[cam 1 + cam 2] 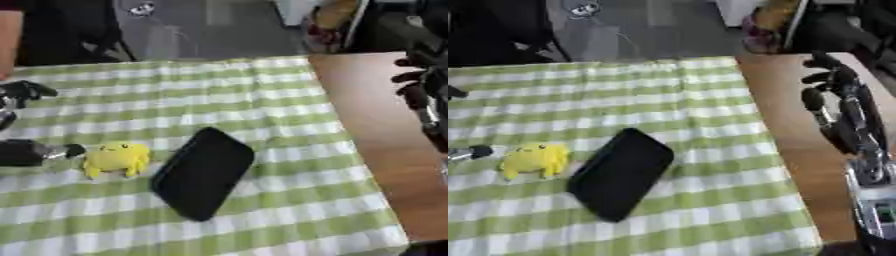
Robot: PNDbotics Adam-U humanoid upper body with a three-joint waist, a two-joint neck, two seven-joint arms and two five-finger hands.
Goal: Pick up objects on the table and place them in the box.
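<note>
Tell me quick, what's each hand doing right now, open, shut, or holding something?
Left hand: at the left edge, above the yellow toy; fingers cannot be told, nothing seen held.
Right hand: over the bare wooden table, fingers relaxed, open, holding nothing.

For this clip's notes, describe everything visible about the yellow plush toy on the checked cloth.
The small yellow plush toy looks soft and rounded, with two short stubby legs at its lower edge; small dark eyes and a mouth show on its face. It sits on the green-and-white checked tablecloth, toward the table's left side. A flat black rounded-rectangle case lies just to its right, tilted, with a narrow strip of cloth between them. The robot's left hand is beside the toy's left side, a dark fingertip at or nearly at the toy; contact is unclear.
</note>
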